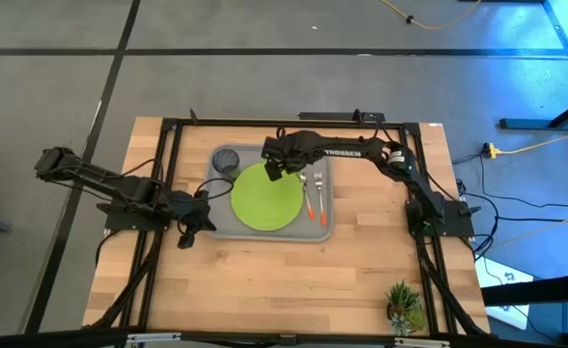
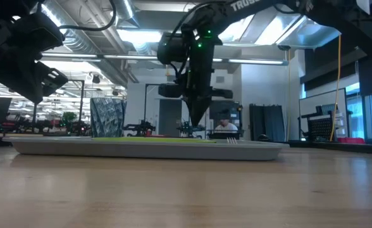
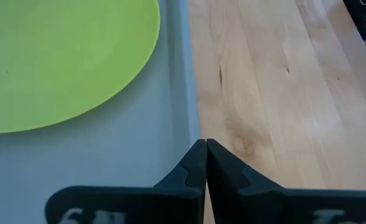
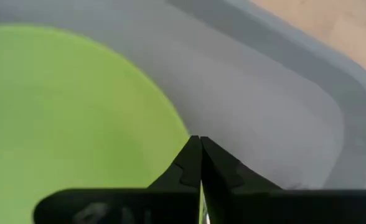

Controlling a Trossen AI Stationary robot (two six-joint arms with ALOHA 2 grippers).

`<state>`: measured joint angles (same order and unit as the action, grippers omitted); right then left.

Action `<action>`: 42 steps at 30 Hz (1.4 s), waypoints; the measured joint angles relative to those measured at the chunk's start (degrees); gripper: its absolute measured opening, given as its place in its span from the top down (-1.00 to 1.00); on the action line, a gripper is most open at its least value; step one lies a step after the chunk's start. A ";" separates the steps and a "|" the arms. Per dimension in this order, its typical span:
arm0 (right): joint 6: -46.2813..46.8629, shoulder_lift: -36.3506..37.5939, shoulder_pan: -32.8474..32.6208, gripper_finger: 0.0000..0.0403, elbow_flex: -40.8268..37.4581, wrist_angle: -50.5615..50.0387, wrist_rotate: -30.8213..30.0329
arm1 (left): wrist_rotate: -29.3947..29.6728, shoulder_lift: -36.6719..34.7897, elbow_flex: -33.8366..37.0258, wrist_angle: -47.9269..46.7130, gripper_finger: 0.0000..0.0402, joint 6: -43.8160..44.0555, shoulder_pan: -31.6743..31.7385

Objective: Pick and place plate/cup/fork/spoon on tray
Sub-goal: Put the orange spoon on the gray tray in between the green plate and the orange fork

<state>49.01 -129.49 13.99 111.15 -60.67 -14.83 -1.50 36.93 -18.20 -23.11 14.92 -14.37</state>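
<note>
The wooden table (image 1: 294, 280) is carrying the light grey tray (image 1: 224, 224), which is lying flat near its far middle. The lime-green plate (image 1: 265, 198) is sitting on the tray floor at its centre, filling most of the depth. The dark translucent cup (image 1: 227, 160) is standing upright in the tray's far left corner, just beside the plate. The fork (image 1: 319, 191) and the spoon (image 1: 306, 196) are lying side by side along the tray's right side, orange handles pointing toward the near edge, the spoon next to the plate. The right gripper (image 1: 276, 170) is hovering over the plate's far rim, its fingers pressed together and holding nothing. The left gripper (image 1: 189, 230) is waiting at the tray's near left corner, its fingers likewise closed on nothing.
</note>
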 joint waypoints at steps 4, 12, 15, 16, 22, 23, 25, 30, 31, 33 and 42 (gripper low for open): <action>-2.47 -0.24 1.75 0.99 0.00 -0.06 2.72 | 0.79 0.00 0.00 0.02 1.00 0.31 -0.02; -3.40 -0.39 2.55 0.99 -0.04 0.18 6.62 | 2.93 0.00 0.00 0.02 1.00 2.52 -0.02; -4.31 -0.39 2.60 0.99 -0.04 0.19 7.39 | 3.79 0.00 0.00 0.02 1.00 3.06 -0.02; -4.31 -0.39 2.61 0.99 -0.04 0.18 7.39 | 3.90 0.01 -0.01 0.02 1.00 3.06 -0.01; -4.69 -0.98 2.92 0.99 -0.07 0.03 9.26 | 5.00 0.02 0.00 0.04 1.00 4.24 -0.02; -4.84 -1.28 3.06 1.00 -0.08 -0.23 10.12 | 5.05 0.02 0.00 0.04 1.00 4.26 -0.02; -5.77 -2.21 3.11 1.00 -0.11 0.06 10.48 | 5.33 0.01 0.00 0.04 1.00 4.47 -0.02; -6.01 -3.14 3.11 1.00 -0.11 -0.48 10.58 | 5.51 0.02 0.00 0.17 1.00 4.63 -0.02; -6.01 -3.17 3.11 1.00 -0.11 -0.73 10.58 | 5.51 0.02 -0.01 0.24 1.00 4.68 -0.01; -6.01 -3.17 3.11 1.00 -0.11 -0.68 10.57 | 5.55 0.02 -0.02 0.24 1.00 5.02 -0.01; -5.79 -3.15 3.09 1.00 -1.73 -2.98 12.02 | 6.56 0.02 0.00 0.26 1.00 5.70 0.00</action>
<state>43.22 -132.64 17.08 109.42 -63.65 -2.81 5.06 36.95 -18.20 -22.85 20.62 -14.37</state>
